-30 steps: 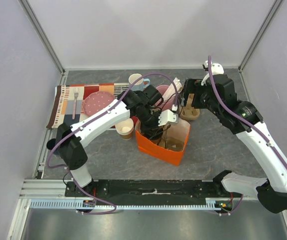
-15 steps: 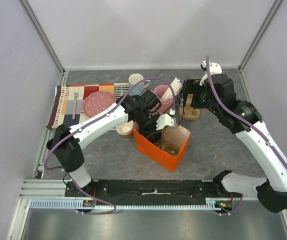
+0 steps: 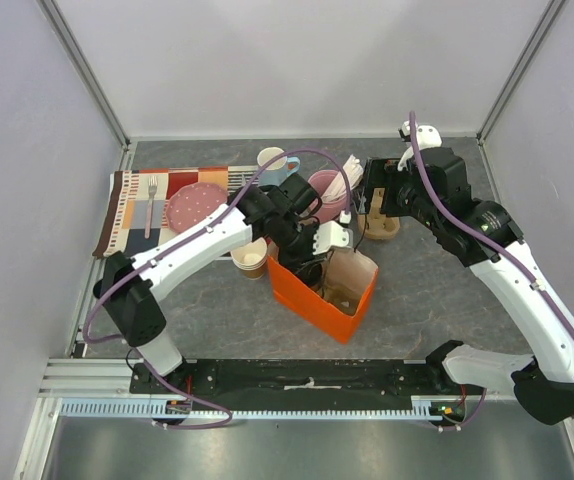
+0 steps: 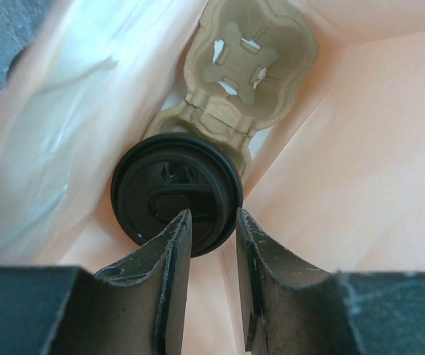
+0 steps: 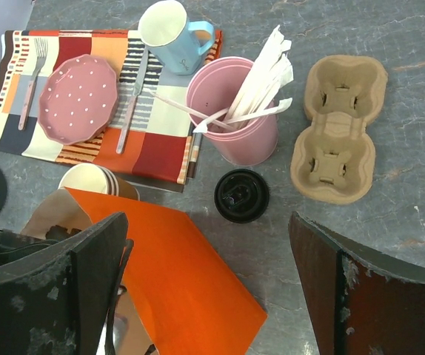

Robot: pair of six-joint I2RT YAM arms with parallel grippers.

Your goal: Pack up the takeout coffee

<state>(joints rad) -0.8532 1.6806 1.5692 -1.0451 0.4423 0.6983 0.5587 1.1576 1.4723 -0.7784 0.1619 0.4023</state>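
The takeout coffee shows only its round black dome lid (image 4: pixel 169 188). It stands inside the orange paper bag (image 4: pixel 360 148) in one socket of a tan pulp cup carrier (image 4: pixel 246 59). My left gripper (image 4: pixel 210 216) hangs just above the lid's near edge, its jaws a little apart with nothing between them. In the top view the left gripper (image 3: pixel 332 238) is over the bag's (image 3: pixel 312 295) back rim and the coffee is hidden. My right gripper (image 5: pixel 205 222) is wide open and empty, above the table behind the bag (image 5: pixel 175 274).
On the table lie a second black lid (image 5: pixel 241 196), a pink cup of wrapped utensils (image 5: pixel 235 122), an empty pulp carrier (image 5: pixel 338 129), a light-blue mug (image 5: pixel 175 33), stacked paper cups (image 5: pixel 94 181), and a striped mat with a pink plate (image 5: pixel 75 100).
My left gripper has stayed in place at the bag's back rim. The bag's top has shifted a little left. The right arm barely moved.
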